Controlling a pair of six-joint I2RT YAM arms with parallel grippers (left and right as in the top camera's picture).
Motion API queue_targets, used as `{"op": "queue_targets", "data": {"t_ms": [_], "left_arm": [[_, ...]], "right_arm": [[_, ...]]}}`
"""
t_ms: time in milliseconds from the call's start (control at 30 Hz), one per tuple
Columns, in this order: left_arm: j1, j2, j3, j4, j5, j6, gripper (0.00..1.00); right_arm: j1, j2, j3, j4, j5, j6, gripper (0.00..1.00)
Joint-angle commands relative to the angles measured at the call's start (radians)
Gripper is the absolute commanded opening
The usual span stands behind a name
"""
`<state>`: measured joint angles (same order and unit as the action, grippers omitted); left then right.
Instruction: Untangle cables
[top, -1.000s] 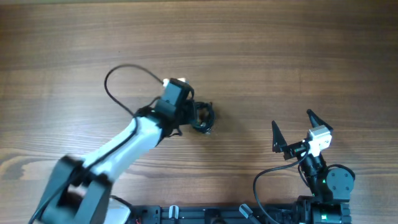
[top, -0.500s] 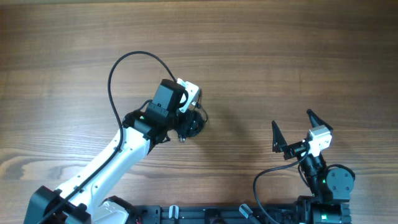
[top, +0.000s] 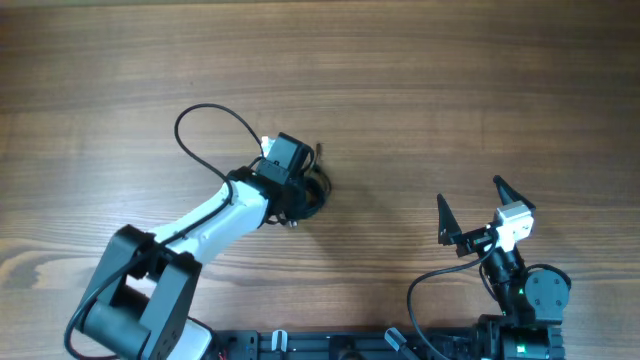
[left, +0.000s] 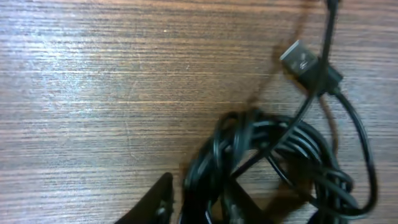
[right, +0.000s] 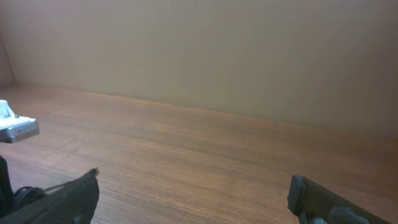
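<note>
The cables (top: 312, 193) are a small knotted bundle of thin black wire on the wooden table, left of centre. My left gripper (top: 300, 203) sits right on the bundle. In the left wrist view the cables (left: 280, 155) fill the lower middle, with a silver USB plug (left: 300, 56) on a loose strand above. My left gripper (left: 199, 210) is closing around the left strands of the bundle, and its right finger is mostly hidden by wire. My right gripper (top: 470, 208) is open and empty at the right front, far from the cables. It also shows in the right wrist view (right: 193, 193).
A thicker black arm cable (top: 205, 125) loops behind the left arm. The arm bases and a black rail (top: 350, 345) line the front edge. Bare wooden table (top: 450, 80) lies at the back and right.
The left arm lowered and shifted slightly on the bundle. The cables slid a little to the left since the earliest frame. The right arm has not moved.
</note>
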<state>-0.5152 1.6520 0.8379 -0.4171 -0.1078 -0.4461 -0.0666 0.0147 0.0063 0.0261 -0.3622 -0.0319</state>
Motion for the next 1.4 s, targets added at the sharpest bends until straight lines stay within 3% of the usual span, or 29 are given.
{"op": "queue_targets", "data": {"t_ms": [0, 133, 400, 567, 800, 1000, 1100, 1167, 1200, 1267, 1367], "left_arm": [[0.003, 0.031, 0.0, 0.006, -0.024, -0.011, 0.2], [0.003, 0.032, 0.0, 0.01, -0.024, -0.012, 0.04], [0.002, -0.077, 0.0, 0.005, -0.012, -0.011, 0.04], [0.002, -0.187, 0.0, -0.018, 0.078, -0.011, 0.04], [0.002, -0.212, 0.0, -0.052, 0.207, -0.003, 0.04], [0.002, -0.274, 0.0, -0.108, 0.245, 0.209, 0.04], [0.002, -0.28, 0.0, -0.107, 0.245, 0.208, 0.04], [0.002, -0.279, 0.0, -0.094, 0.245, 0.208, 0.04], [0.002, -0.28, 0.0, -0.081, 0.245, 0.208, 0.04], [0.002, -0.279, 0.0, -0.072, 0.246, 0.208, 0.04], [0.002, -0.279, 0.0, -0.07, 0.246, 0.208, 0.04]], "right_arm": [[0.004, -0.011, -0.002, 0.005, -0.011, -0.014, 1.0], [0.004, -0.011, -0.002, 0.005, -0.011, -0.014, 1.0], [0.004, -0.011, -0.002, 0.005, -0.011, -0.014, 0.99], [0.004, -0.011, -0.002, 0.005, -0.011, -0.014, 1.0], [0.004, -0.011, -0.001, 0.005, -0.011, -0.014, 1.0], [0.004, -0.011, -0.002, 0.005, -0.011, -0.014, 1.0], [0.004, -0.011, -0.001, 0.006, -0.013, -0.016, 1.0], [0.004, -0.011, -0.001, 0.006, -0.061, 0.224, 1.0], [0.004, -0.009, -0.001, 0.005, -0.117, 0.489, 1.0], [0.004, 0.014, -0.001, 0.006, -0.248, 0.829, 1.0], [0.004, 0.071, -0.001, 0.006, -0.306, 0.948, 1.0]]}}
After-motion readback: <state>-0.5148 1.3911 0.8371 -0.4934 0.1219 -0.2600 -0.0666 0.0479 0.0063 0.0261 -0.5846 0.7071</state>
